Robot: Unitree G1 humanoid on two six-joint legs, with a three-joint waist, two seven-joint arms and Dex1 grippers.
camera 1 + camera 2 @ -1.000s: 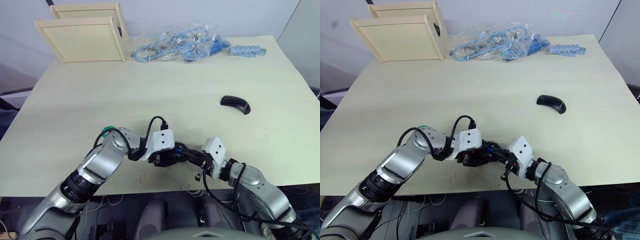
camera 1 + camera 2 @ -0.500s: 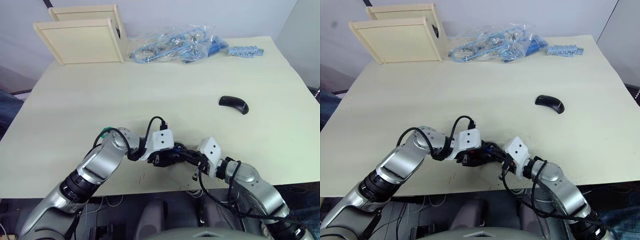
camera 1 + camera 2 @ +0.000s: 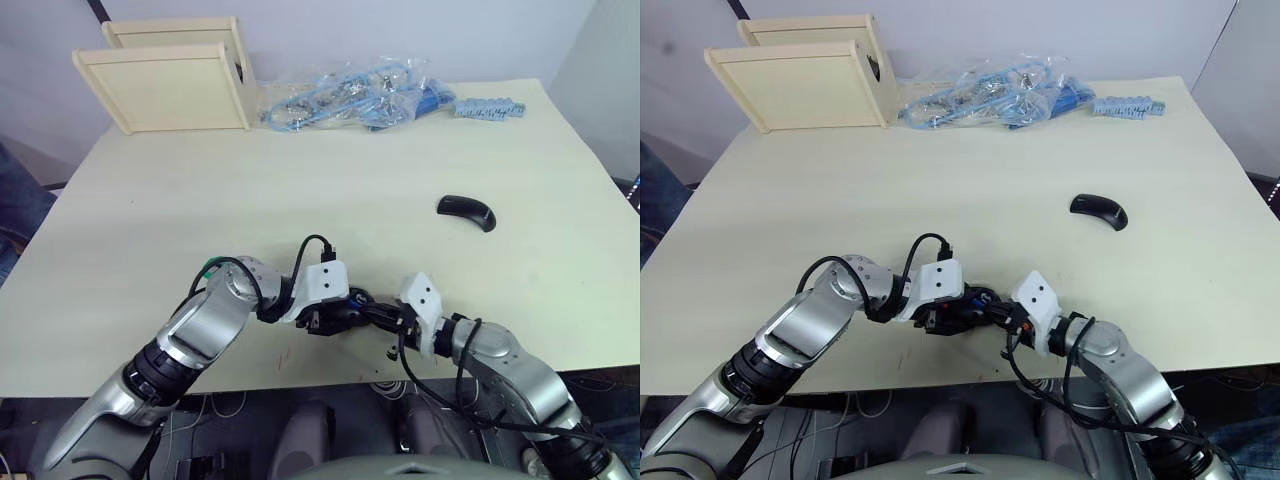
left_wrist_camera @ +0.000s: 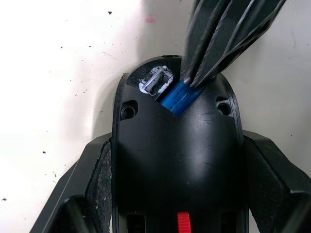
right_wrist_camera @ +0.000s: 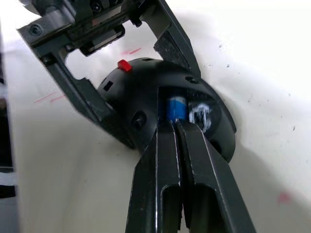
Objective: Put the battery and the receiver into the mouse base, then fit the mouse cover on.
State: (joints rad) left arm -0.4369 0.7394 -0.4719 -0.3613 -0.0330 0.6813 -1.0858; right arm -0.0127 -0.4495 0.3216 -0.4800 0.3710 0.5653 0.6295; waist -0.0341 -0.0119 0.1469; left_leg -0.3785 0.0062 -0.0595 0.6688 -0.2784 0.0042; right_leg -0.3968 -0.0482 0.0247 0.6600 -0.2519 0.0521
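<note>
In the eye views, the left gripper [image 3: 335, 318] and right gripper [image 3: 385, 317] meet at the near table [image 3: 300, 190] edge, as half a second ago, while the mouse cover [image 3: 467, 211] lies well apart. In the left wrist view, the left jaws clamp the mouse base [image 4: 175, 160] between them; the battery [image 4: 179, 96] sits in its slot beside the receiver [image 4: 156, 81]. In the right wrist view, the right jaws, pressed together, touch the battery's end, so seating appears nearly complete and the cover remains unfitted.

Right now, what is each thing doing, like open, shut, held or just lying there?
Black oval mouse base: clamped by the left gripper, compartment open.
Blue-and-white battery: sitting in the base's slot.
Right gripper: shut, tips against the battery.
Glossy black mouse cover: lying on the table, not fitted.
</note>
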